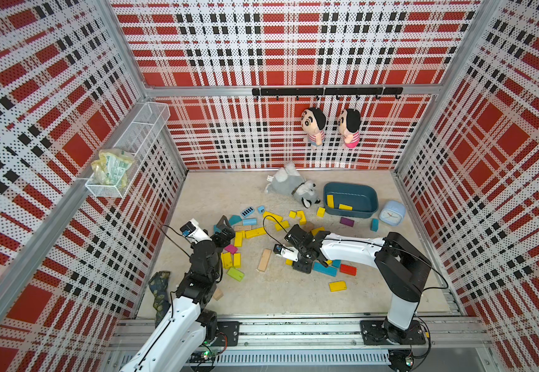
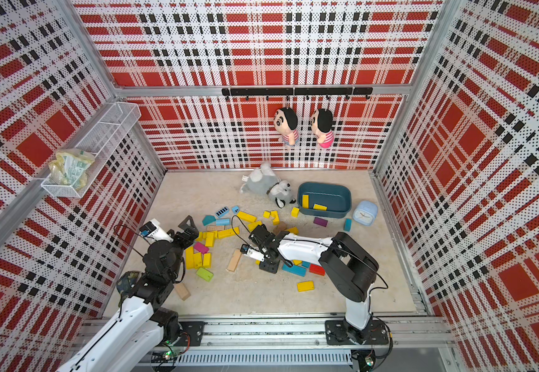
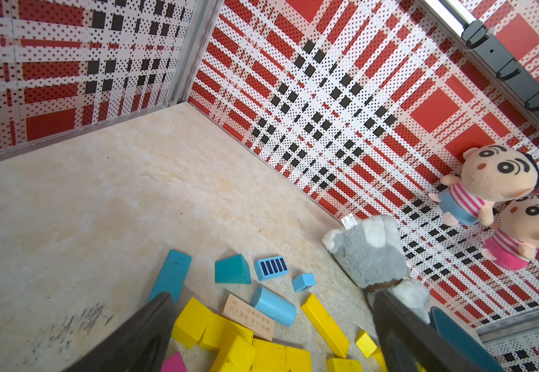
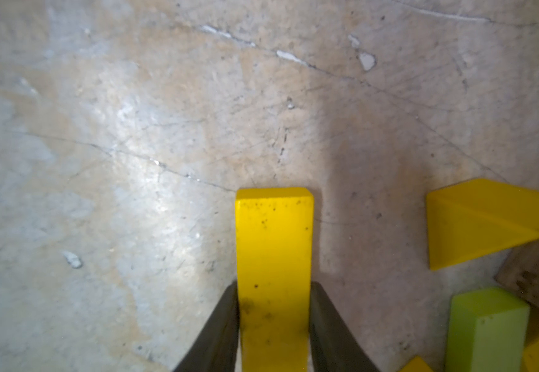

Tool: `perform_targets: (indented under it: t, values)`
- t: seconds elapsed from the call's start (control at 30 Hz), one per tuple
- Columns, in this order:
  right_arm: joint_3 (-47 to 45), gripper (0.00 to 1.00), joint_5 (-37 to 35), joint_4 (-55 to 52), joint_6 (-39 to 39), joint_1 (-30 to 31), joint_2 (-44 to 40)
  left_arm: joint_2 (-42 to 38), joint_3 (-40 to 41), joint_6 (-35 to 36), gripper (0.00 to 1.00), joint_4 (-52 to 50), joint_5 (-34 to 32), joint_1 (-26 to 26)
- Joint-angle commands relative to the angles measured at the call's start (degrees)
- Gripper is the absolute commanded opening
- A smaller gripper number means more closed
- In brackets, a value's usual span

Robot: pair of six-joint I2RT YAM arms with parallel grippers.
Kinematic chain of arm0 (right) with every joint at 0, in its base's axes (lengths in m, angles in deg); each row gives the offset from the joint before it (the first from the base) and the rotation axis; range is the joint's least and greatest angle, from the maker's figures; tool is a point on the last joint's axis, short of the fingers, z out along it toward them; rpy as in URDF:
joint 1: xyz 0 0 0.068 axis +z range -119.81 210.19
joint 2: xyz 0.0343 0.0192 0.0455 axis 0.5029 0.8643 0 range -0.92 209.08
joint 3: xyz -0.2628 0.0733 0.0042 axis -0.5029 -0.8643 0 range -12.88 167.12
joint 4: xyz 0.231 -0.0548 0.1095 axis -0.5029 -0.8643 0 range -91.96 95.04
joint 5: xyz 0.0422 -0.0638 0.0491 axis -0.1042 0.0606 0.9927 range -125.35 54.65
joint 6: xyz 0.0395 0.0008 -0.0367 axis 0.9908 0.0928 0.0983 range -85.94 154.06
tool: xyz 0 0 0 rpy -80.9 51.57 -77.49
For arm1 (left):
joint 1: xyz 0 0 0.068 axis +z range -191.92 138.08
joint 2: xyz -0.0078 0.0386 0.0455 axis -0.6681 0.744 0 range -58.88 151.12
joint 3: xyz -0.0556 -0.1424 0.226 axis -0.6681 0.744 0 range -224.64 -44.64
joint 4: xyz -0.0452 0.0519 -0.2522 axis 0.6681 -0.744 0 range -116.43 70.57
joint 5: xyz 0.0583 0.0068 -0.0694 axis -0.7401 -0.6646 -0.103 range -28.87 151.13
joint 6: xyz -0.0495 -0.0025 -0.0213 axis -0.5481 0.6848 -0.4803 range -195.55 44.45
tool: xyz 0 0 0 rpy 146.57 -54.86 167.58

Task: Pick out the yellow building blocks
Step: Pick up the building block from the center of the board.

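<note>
Yellow building blocks lie scattered mid-floor: a long bar (image 1: 255,232), a brick (image 1: 238,239), a pair (image 1: 228,260) and a lone brick (image 1: 338,286). Two more lie in the teal bin (image 1: 350,184). My right gripper (image 4: 274,290) points down at the floor, its jaws pressed on both sides of a yellow block (image 4: 274,238); in a top view the gripper (image 1: 303,266) hides most of it. A yellow wedge (image 4: 474,222) lies beside it. My left gripper (image 3: 271,296) hangs wide open above a yellow heap (image 3: 229,341), holding nothing; in both top views it (image 1: 224,230) (image 2: 187,230) is left of centre.
A grey plush dog (image 1: 294,186) and a pale blue clock (image 1: 392,212) flank the bin. Blue (image 1: 324,269), red (image 1: 348,269), purple (image 1: 347,221), lime-green (image 1: 235,273) blocks and a wood plank (image 1: 264,260) litter the floor. Two dolls (image 1: 313,125) hang on the back wall.
</note>
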Motion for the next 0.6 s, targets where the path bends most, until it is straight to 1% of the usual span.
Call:
perform_targets:
  t: [0.0, 0.17, 0.3, 0.4, 0.5, 0.57]
  values:
    - [0.30, 0.29, 1.40, -2.12, -0.37, -0.98, 2.24, 0.05, 0.23, -1.47, 0.98, -1.41, 0.35, 0.43]
    - [1.07, 0.15, 2.49, -2.06, -0.11, -2.63, 1.65, 0.41, 0.16, -2.39, 0.98, -2.28, 1.31, 0.44]
    - [1.06, 0.12, 3.45, -0.13, 0.98, -3.78, -1.91, 0.66, 0.10, -2.54, 0.98, -2.22, 2.61, 0.37]
    - [0.17, 0.09, 4.78, 3.40, 2.96, -4.63, -6.28, 1.02, 0.09, -2.63, 0.98, -2.12, 2.89, 0.43]
    - [-0.37, 0.08, 5.31, 7.23, 6.61, -6.09, -10.49, 1.69, -0.41, -2.19, 0.98, -2.11, 3.07, 0.42]
    - [0.21, 0.07, 4.25, 9.28, 11.39, -7.82, -12.72, 2.14, -0.73, -2.07, 0.98, -2.10, 3.15, 0.43]
